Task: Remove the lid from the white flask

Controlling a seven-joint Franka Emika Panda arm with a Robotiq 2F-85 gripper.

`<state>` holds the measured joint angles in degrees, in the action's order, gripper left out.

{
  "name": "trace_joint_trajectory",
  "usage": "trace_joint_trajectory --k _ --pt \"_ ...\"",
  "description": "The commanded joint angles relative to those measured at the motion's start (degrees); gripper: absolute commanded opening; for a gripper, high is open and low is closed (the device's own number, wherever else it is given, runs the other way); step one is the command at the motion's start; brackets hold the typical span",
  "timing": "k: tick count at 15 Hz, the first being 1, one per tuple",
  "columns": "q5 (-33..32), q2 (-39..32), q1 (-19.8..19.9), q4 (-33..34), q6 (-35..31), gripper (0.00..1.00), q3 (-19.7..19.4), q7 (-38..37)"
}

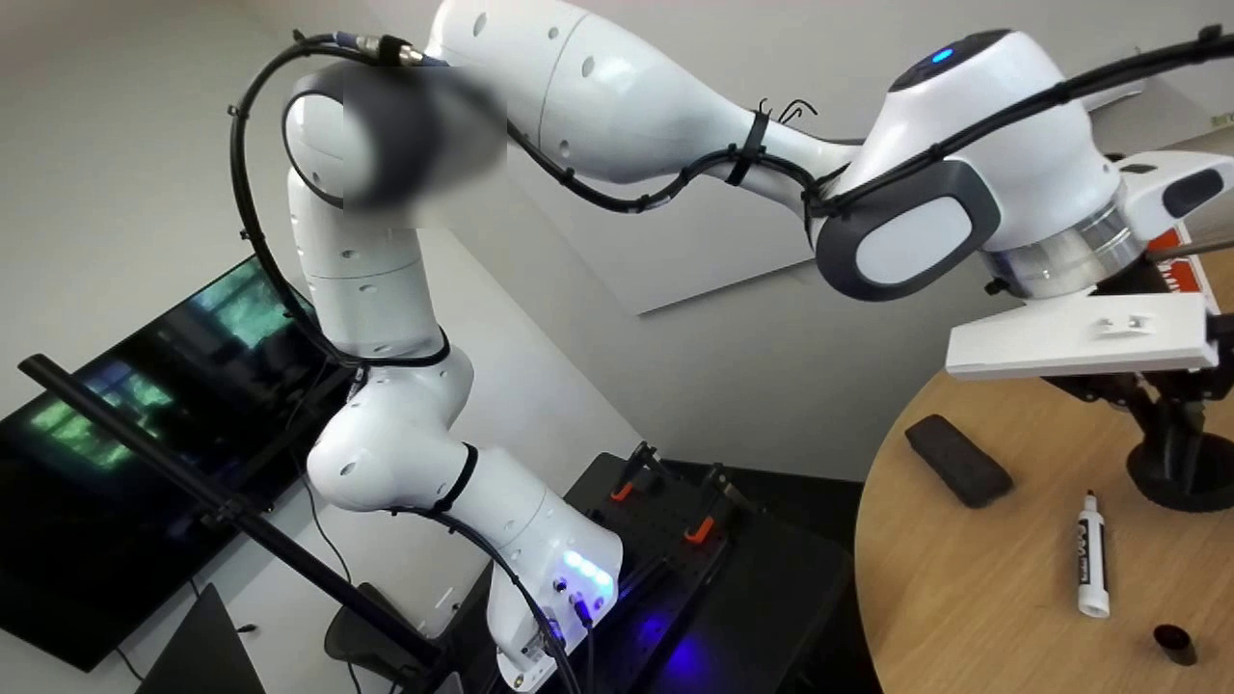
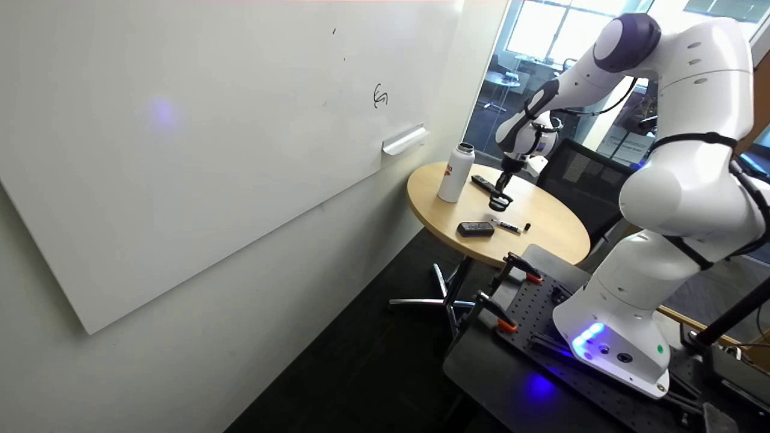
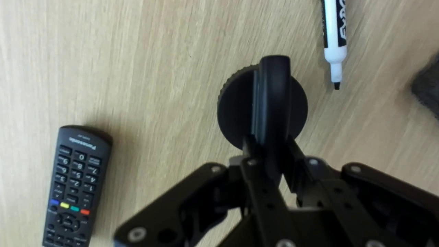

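Fingers point(image 3: 296, 168) clamped narrow on lid point(image 3: 272, 99) by its loop, body straight below, contact with table point(image 2: 550, 222) unclear; lidless white flask point(image 2: 455, 175) stands apart near the edge by the whiteboard point(image 2: 240, 150), set-down likely next.

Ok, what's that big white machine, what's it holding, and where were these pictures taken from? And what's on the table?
That's a robot arm. Two pictures look at it from outside; the close-up is the wrist view, from the arm itself. Its end effector, like a pinching hand, holds a black lid by the handle. The white flask stands on the round table with its top open. Nearby are a remote, an uncapped marker, a small dark cap and what looks like an eraser.
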<state>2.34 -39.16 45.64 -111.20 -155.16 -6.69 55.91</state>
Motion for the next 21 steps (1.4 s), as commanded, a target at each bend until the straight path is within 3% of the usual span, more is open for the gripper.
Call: trace_joint_trajectory --k 1,3,4,5,12,15,21 --pt "-2.1 -1.8 1.2 0.9 -3.6 0.11 1.1 1.3" --pt "-3.8 -2.4 1.0 1.1 -4.0 0.15 0.7 1.1" --pt "-4.5 -2.2 1.2 0.9 -3.8 0.46 0.6 1.3" --pt "-5.2 -1.7 1.4 0.7 -2.4 0.47 0.7 1.5" --pt "-2.2 6.5 8.8 -4.4 0.8 0.97 7.2 8.7" --pt "-0.9 11.4 9.0 -5.9 6.4 1.00 7.2 8.4" --pt "-0.7 19.7 4.8 -6.8 16.5 1.00 3.5 7.5"
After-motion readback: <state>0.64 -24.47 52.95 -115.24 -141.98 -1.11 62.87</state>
